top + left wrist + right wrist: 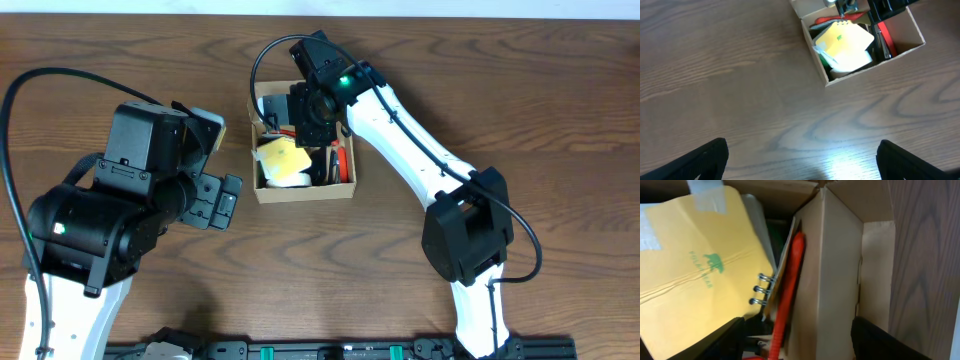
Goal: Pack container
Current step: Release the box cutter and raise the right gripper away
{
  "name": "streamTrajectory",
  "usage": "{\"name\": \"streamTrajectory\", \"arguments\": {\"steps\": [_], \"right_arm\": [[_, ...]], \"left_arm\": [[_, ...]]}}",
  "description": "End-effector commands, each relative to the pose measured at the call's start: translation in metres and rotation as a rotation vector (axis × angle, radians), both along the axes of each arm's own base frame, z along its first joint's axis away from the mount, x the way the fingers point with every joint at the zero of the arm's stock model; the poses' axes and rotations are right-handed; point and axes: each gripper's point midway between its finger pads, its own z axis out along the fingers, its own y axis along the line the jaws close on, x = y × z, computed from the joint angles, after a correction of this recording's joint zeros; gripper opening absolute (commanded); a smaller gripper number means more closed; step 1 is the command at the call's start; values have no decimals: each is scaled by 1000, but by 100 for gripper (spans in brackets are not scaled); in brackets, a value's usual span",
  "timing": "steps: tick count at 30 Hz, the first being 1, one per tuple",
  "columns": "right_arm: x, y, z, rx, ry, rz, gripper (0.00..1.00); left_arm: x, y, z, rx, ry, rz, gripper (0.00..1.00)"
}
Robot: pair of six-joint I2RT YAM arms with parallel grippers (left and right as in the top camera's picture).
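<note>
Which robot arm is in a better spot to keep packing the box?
Right looks better placed. The right end effector hangs over the open container; the left end effector is off to the side, over the table.

Inside the container (pixel 840 265), the cover of the yellow spiral notepad (pixel 695 285) carries a small green bear figure (pixel 713 260) over green words that seem to read "POLAR BEAR". The left wrist view shows this print too small to read.

— Where's the container (pixel 303 192)?
— Just ahead of the left gripper (pixel 218 160); the right gripper (pixel 312 118) straddles one wall.
— And the notepad (pixel 283 157)?
— Inside, left of the right gripper's fingers.
</note>
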Motion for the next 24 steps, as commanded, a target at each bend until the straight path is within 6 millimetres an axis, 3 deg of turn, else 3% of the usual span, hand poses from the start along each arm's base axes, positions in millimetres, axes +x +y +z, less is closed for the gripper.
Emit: {"name": "streamTrajectory", "arguments": {"steps": [1, 8, 10, 12, 13, 17, 21, 24], "right_arm": [[-1, 1, 21, 35, -18, -44, 68], [-4, -7, 88, 166, -52, -208, 67], [0, -18, 102, 208, -39, -323, 50], [10, -36, 108, 245, -12, -509, 9], [17, -48, 108, 267, 12, -623, 1], [35, -93, 90, 311, 131, -941, 1], [52, -135, 57, 313, 232, -1186, 1], [57, -155, 30, 305, 310, -1340, 1]], "left_arm": [[1, 1, 0, 4, 1, 8, 95], [1, 1, 0, 4, 1, 8, 95], [1, 1, 0, 4, 1, 8, 95], [1, 1, 0, 4, 1, 8, 95], [1, 1, 0, 4, 1, 8, 95], [3, 0, 1, 1, -9, 8, 95], [10, -2, 6, -11, -44, 8, 95], [10, -2, 6, -11, -43, 8, 95]]}}
